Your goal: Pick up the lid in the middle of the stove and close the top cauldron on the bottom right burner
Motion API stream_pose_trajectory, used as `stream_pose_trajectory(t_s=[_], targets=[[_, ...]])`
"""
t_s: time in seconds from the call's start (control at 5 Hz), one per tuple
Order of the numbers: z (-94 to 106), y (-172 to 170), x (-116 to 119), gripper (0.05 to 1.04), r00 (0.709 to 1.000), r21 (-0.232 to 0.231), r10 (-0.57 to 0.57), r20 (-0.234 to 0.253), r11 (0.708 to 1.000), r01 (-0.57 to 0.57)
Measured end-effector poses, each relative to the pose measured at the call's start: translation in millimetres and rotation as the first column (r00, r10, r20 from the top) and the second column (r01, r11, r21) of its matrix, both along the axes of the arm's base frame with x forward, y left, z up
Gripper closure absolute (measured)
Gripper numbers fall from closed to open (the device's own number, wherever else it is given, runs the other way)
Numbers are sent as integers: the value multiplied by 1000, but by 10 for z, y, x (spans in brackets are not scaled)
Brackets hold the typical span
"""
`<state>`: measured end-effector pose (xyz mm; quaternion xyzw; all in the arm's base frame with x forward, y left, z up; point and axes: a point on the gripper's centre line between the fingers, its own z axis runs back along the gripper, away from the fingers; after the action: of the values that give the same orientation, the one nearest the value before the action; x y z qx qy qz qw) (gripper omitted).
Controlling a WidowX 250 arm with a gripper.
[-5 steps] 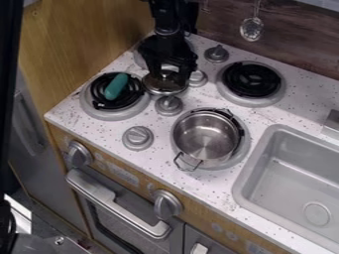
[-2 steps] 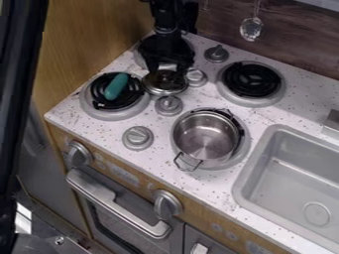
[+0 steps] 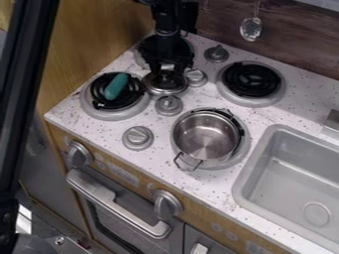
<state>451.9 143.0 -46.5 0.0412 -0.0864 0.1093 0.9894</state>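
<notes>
while the black gripper hangs down right at the lid, i cannot tell whether it is open or closed on it. the lid is round, with a silvery rim, and sits among the burners, between the left burner and a small grey knob. a second grey knob stands just beside it, toward the lower edge of the view. behind the gripper is the far burner, partly hidden by the arm.

on the left burner's black coil lies a teal oblong thing. farther right is the upper right burner, with its dark coil in a grey ring. below that, the silvery metal pot stands upright on the lower right burner, its top open and its inside in sight, one wire handle pointing to the lower left. the lid is apart from the pot.

two more grey knobs are on the speckled white counter: one left of the pot, the other near the upper right burner. right of the pot is the grey sink with a round drain. at the back, a silvery utensil hangs against dark wood.
</notes>
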Motion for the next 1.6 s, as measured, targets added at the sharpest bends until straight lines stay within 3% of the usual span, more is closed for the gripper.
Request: stream_pose_trajectory(t_s=[0.2, 0.4, 0.6, 0.8, 1.0, 1.2, 1.4, 1.6], targets=[[1, 8, 1, 681, 1000, 9, 0, -1, 1000, 0], [-9, -22, 0, 814, 1000, 13, -5, -5, 1000, 5], [15, -58, -54, 815, 1000, 19, -10, -3, 1000, 10], [282, -141, -173, 815, 999, 52, -21, 32, 998, 20], [773, -400, -235, 815, 989, 93, -66, 134, 994, 54], [919, -821, -401, 815, 979, 101, -126, 159, 989, 111], [897, -1141, -664, 815, 981, 84, -141, 134, 988, 130], [741, -1471, -892, 815, 982, 32, -165, 87, 986, 163]])
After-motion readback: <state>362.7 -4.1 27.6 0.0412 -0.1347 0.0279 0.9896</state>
